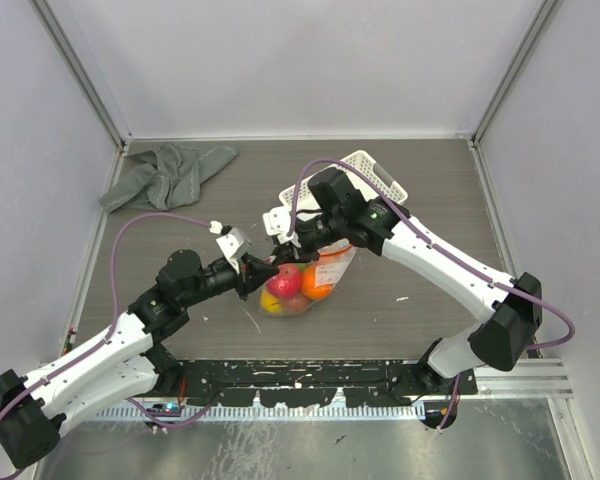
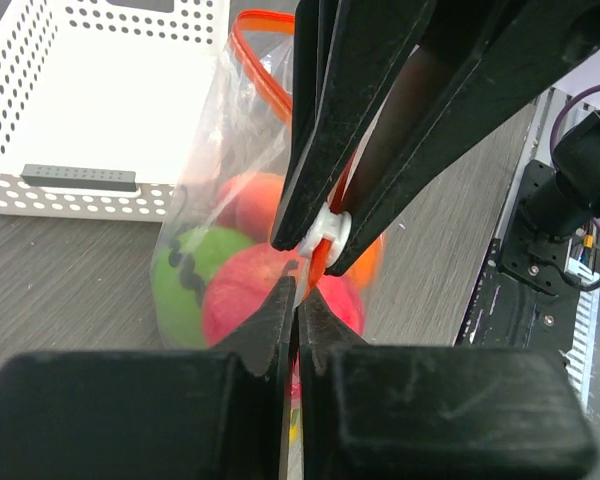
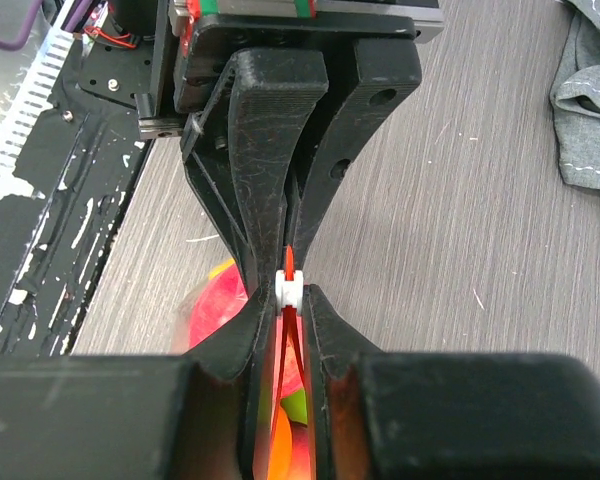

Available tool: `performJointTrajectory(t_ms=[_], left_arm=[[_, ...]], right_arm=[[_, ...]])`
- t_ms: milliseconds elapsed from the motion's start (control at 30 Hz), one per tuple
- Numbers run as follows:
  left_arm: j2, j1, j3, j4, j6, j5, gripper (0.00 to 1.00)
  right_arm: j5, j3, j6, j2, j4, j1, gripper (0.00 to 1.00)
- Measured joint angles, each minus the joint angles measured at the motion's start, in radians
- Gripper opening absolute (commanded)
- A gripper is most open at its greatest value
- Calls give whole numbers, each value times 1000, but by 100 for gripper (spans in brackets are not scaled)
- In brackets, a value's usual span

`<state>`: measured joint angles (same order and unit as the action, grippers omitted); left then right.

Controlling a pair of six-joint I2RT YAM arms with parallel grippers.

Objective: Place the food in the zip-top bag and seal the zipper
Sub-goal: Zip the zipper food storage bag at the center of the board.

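The clear zip-top bag hangs upright between both grippers, with the food inside: a red fruit, an orange one and a yellow one. The left wrist view also shows a green fruit in the bag. The orange-red zipper runs along the mouth. My left gripper is shut on the end of that strip. Right against it, my right gripper is shut on the white slider. Behind the slider, the two sides of the strip stand slightly apart.
A white lattice basket stands just behind the bag and shows close by in the left wrist view. A grey cloth lies crumpled at the back left. The arms' black base rail runs along the near edge.
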<state>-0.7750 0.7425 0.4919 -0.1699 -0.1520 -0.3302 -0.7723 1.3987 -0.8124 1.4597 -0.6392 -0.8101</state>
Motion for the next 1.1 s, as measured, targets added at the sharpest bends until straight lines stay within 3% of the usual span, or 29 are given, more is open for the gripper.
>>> performJointTrajectory(t_ms=[867,1100], left_arm=[[47,0,-24,-36,-43,16,0],[44,0,-23,-32,-38,15,24]], right_arm=[[146,-23,60,-69,-47,-3,1],[144,-28,67,-79,-61,11,1]])
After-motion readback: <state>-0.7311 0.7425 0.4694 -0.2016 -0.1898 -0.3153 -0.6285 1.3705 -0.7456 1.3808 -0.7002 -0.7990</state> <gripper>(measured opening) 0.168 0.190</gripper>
